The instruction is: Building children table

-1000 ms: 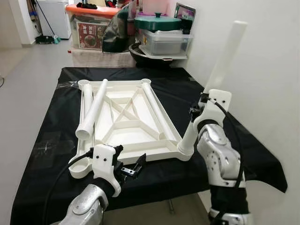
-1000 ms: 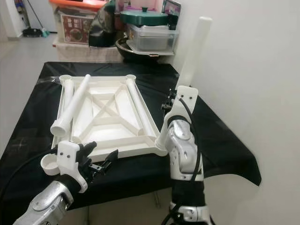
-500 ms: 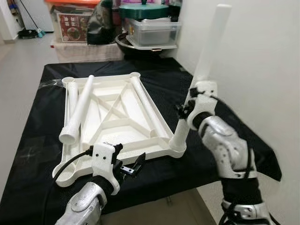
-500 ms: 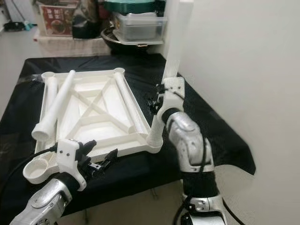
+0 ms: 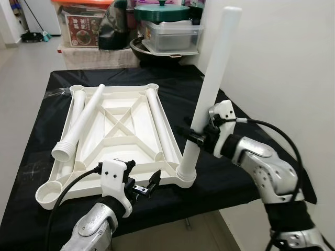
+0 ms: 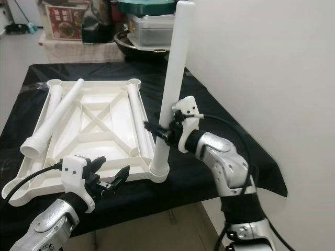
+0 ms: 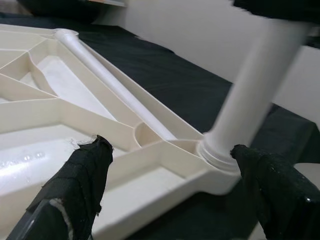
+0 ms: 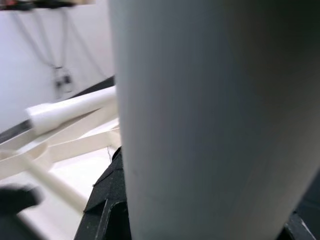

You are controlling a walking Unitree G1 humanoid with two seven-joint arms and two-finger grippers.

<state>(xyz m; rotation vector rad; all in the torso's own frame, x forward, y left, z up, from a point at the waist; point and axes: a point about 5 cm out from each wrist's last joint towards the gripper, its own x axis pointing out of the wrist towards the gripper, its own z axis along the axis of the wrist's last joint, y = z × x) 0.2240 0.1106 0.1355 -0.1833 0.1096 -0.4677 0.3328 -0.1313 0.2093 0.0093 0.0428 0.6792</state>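
One white table leg (image 5: 209,89) stands in the upturned tabletop's (image 5: 118,123) near corner socket, my right gripper (image 5: 198,137) clenched low around it; light, stiff, slick plastic, I judge.

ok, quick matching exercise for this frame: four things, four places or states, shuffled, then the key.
Things:
1. upright leg
2. slanted leg
3. left gripper
4. green lid

Places or states:
A. open, near the tabletop's near edge
B. on the clear box behind the table
C. standing in the near right corner socket, held by the right gripper
D. lying loose across the upturned tabletop

Pairs: 1-C, 2-D, 3-A, 4-B
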